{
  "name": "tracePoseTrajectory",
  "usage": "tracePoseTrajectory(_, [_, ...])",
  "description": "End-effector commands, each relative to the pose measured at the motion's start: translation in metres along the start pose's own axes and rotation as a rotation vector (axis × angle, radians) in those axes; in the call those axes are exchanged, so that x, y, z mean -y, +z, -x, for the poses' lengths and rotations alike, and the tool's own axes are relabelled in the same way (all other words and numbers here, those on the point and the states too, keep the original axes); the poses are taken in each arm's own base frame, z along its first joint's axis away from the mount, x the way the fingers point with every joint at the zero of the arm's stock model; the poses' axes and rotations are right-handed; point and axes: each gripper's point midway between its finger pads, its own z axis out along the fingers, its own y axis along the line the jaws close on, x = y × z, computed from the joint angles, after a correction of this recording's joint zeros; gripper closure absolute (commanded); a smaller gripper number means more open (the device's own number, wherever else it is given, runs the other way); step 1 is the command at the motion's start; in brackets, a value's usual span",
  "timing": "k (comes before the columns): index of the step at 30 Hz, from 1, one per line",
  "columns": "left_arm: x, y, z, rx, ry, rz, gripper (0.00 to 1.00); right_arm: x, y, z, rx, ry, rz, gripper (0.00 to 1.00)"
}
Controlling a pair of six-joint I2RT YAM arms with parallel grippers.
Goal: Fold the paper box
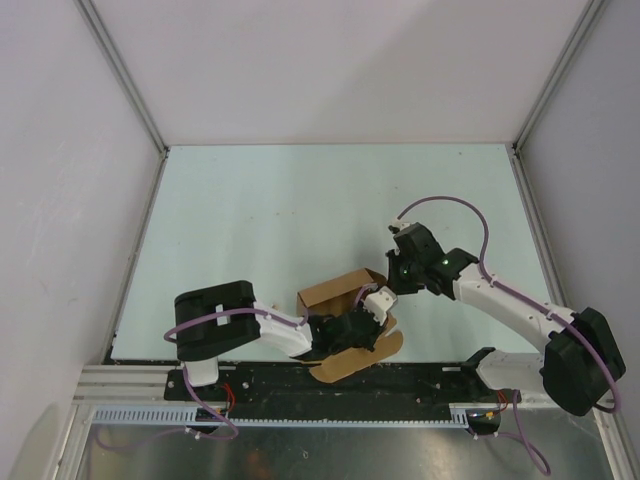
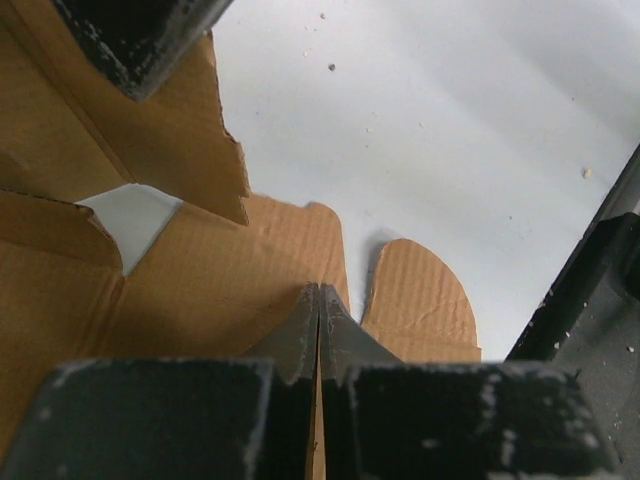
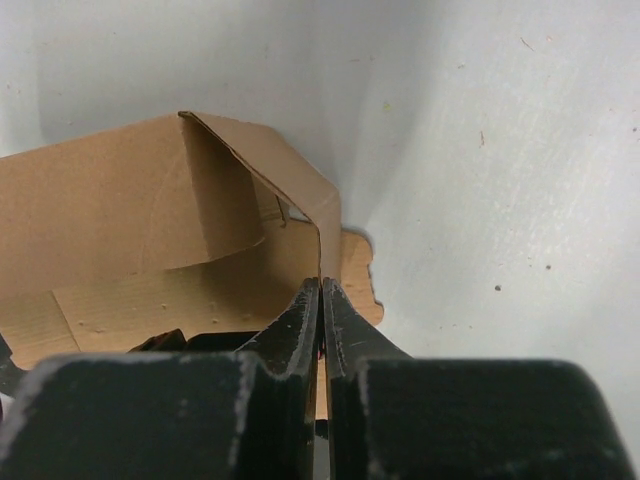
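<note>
Near the front edge of the pale, speck-dotted table (image 1: 300, 200), between white walls (image 1: 340, 70): paper box (image 1: 335, 290), partly raised. Pinched by left gripper (image 2: 319, 292) at a flat panel, by right gripper (image 3: 320, 285) at an upright flap, both jaws pressed on cardboard.

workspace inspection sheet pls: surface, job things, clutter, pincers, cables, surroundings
surface: pale table top, a few dark specks in the left wrist view
job's things: paper box, brown cardboard, partly folded, some panels raised, rounded tab lying flat
clutter: nothing seen
grippers: left pincer shut on a cardboard edge of the box; right pincer shut on an upright wall of the box
cables: purple cable looped over the right arm, another along the left arm
surroundings: white walls, metal frame posts, aluminium rail at the near edge
</note>
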Motion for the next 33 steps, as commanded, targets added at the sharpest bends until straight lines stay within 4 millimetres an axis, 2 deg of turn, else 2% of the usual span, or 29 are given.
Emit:
tracePoseTrajectory(1, [0.004, 0.002, 0.010, 0.032, -0.029, 0.007, 1.00, -0.011, -0.013, 0.005, 0.024, -0.002, -0.003, 0.96])
tracePoseTrajectory(6, [0.003, 0.002, 0.009, 0.032, -0.028, 0.011, 1.00, -0.013, -0.013, -0.003, 0.001, 0.003, -0.010, 0.96])
tracePoseTrajectory(10, [0.003, 0.001, 0.010, 0.034, -0.029, 0.013, 1.00, -0.017, -0.016, -0.002, 0.017, 0.010, 0.005, 0.96])
tracePoseTrajectory(17, [0.005, -0.003, 0.018, 0.051, -0.035, 0.001, 0.99, -0.012, -0.013, -0.005, 0.028, 0.022, -0.018, 0.96])
tracePoseTrajectory(33, [0.020, -0.042, 0.078, 0.181, -0.049, -0.074, 0.96, -0.008, -0.012, -0.009, 0.044, 0.028, -0.036, 0.97])
